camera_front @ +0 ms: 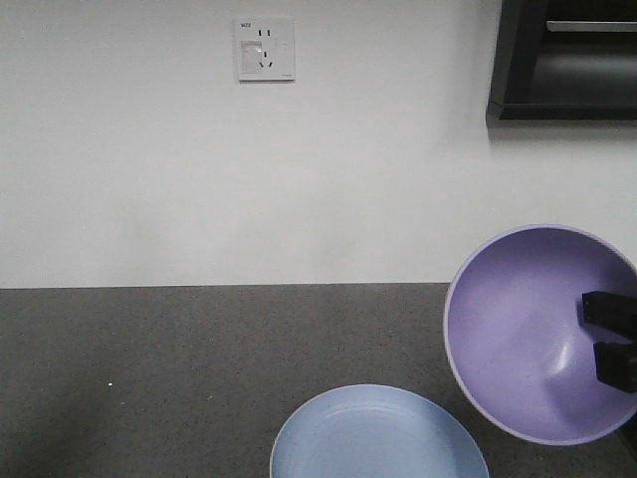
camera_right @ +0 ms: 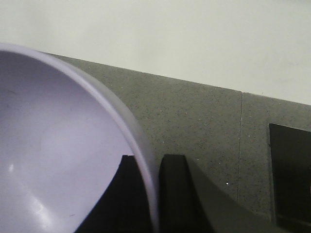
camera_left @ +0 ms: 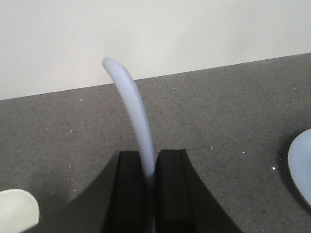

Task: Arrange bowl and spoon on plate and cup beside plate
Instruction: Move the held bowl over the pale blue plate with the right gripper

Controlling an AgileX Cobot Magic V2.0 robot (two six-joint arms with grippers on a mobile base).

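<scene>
The right hand [camera_right: 148,170] pinches the bowl [camera_front: 518,329] by its rim, so it hangs tilted just right of the plate [camera_front: 378,438], ready for placing. The left hand [camera_left: 149,165] clamps the spoon [camera_left: 130,107] left of the plate; the cream rim beyond is probably the cup [camera_left: 17,208].

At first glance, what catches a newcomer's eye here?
The purple bowl hangs tilted, its rim gripped by the right hand, beside the pale blue plate on the dark counter. The left hand pinches the pale blue spoon, which curves away from it.
</scene>
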